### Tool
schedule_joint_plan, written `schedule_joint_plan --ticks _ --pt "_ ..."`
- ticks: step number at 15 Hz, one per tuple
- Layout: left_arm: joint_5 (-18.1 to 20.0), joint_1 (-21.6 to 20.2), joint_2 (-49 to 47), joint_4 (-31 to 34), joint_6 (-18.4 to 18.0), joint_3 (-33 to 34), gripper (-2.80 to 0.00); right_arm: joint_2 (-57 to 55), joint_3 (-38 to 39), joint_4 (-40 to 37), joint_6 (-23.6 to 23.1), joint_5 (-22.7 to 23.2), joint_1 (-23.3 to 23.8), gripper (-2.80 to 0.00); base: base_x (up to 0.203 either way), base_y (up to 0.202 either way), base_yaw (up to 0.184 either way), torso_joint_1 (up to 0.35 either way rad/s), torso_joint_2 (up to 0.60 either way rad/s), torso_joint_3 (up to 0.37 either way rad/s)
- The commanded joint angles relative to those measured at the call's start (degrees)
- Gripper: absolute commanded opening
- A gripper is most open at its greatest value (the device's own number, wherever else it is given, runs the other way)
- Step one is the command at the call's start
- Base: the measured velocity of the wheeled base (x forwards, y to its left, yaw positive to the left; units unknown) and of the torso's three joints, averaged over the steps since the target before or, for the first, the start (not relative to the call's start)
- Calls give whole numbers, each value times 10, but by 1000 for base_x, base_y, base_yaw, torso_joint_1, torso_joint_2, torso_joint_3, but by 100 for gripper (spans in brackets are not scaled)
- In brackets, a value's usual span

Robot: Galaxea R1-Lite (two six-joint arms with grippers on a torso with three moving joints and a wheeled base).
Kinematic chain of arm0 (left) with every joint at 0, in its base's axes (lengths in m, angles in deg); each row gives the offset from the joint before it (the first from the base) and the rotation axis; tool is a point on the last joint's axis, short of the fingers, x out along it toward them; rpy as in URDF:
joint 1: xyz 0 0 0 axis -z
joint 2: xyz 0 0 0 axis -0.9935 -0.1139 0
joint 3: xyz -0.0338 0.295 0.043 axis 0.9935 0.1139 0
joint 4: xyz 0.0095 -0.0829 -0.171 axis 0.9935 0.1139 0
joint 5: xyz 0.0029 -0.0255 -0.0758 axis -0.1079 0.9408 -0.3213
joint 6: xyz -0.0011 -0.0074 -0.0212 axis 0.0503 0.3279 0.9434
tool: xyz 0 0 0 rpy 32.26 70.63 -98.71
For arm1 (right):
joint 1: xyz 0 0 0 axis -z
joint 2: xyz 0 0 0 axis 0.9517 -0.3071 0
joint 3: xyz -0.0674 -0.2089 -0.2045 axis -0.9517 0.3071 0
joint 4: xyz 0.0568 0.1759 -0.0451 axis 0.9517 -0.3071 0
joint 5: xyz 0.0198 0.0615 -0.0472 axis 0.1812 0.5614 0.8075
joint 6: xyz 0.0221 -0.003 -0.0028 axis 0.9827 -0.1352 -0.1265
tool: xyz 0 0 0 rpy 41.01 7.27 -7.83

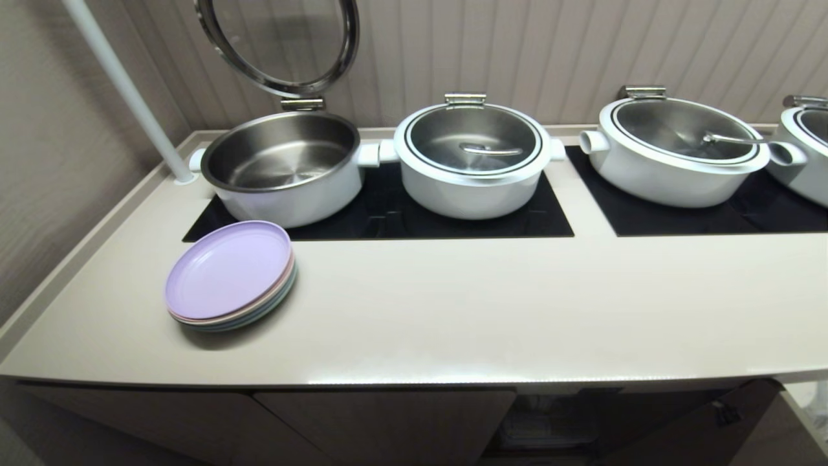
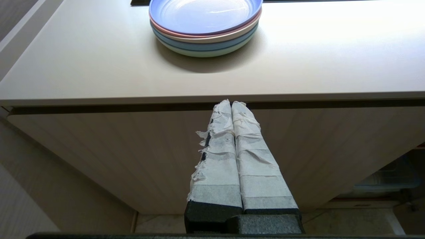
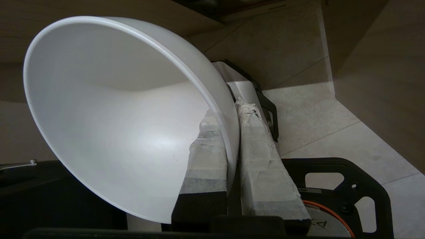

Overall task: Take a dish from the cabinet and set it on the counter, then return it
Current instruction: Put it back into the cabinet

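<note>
Carrying small round white ceramic bowl [image 3: 109, 116], rim pinched between right jaws, below long beige worktop [image 1: 453, 304]; left jaws pressed together, parked. Next: lift, set down.

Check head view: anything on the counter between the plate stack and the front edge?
Nothing. The counter is bare between the plate stack and its front edge; the left wrist view shows the same bare strip.
</note>
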Motion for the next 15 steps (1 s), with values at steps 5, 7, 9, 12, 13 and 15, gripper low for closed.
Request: schedule_joint_plan --ticks 5,7,9,12,13,15 --pt "0 0 0 0 0 0 -280 -1 -1 0 -10 0 2 -280 0 0 0 0 0 0" --pt "0 0 0 0 0 0 -280 -3 -1 -1 -7 1 3 -280 0 0 0 0 0 0" --pt "0 0 0 0 0 0 -280 -2 -1 0 -8 2 5 -280 0 0 0 0 0 0" --pt "0 0 0 0 0 0 -280 -3 -1 0 -9 2 7 -280 0 0 0 0 0 0" --pt "0 0 0 0 0 0 -280 -2 -1 0 -9 2 7 -280 0 0 0 0 0 0" --pt "0 0 0 0 0 0 -280 -2 -2 0 -10 2 7 -280 0 0 0 0 0 0"
